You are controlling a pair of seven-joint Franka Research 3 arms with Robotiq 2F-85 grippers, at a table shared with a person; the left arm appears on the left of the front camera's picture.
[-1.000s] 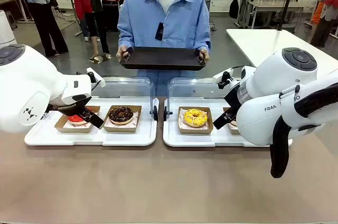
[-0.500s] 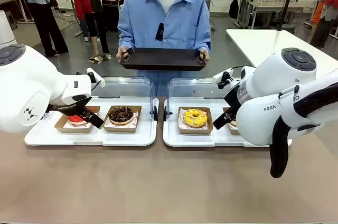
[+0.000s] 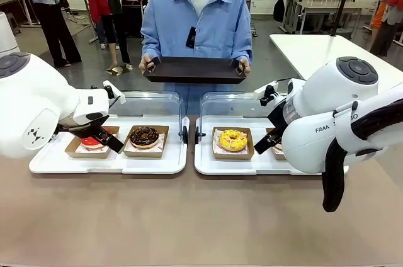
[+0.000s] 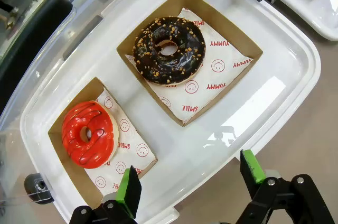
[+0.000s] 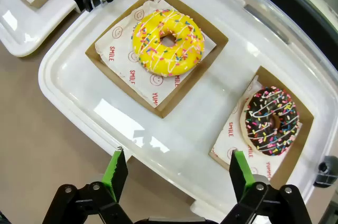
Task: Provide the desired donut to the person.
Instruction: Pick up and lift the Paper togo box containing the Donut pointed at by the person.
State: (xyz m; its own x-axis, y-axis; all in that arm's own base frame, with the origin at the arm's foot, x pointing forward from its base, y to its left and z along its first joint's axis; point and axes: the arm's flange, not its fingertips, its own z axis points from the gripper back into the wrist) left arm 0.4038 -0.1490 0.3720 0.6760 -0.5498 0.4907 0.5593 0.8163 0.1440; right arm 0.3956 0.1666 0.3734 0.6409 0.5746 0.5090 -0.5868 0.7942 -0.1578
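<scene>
The person [image 3: 196, 21] in a light-blue shirt stands at the far side and holds a dark tray [image 3: 194, 69] with both hands. The left white tray [image 3: 157, 160] carries a red donut [image 4: 86, 133] and a chocolate nut donut [image 4: 169, 51] in cardboard boxes. On the right white tray [image 3: 208, 163] lie a yellow sprinkled donut [image 5: 168, 43] and a chocolate sprinkled donut [image 5: 270, 121]. My left gripper [image 4: 191, 182] hovers open above the left tray's near edge. My right gripper [image 5: 177, 176] hovers open above the right tray's near edge. Neither holds anything.
Each tray has a clear lid [image 3: 148, 103] standing open at its far side. Black hinge clips [image 3: 191, 134] sit between the two trays. Brown tabletop [image 3: 189, 216] lies free in front. Bystanders [image 3: 107, 2] and another white table [image 3: 321, 50] stand farther back.
</scene>
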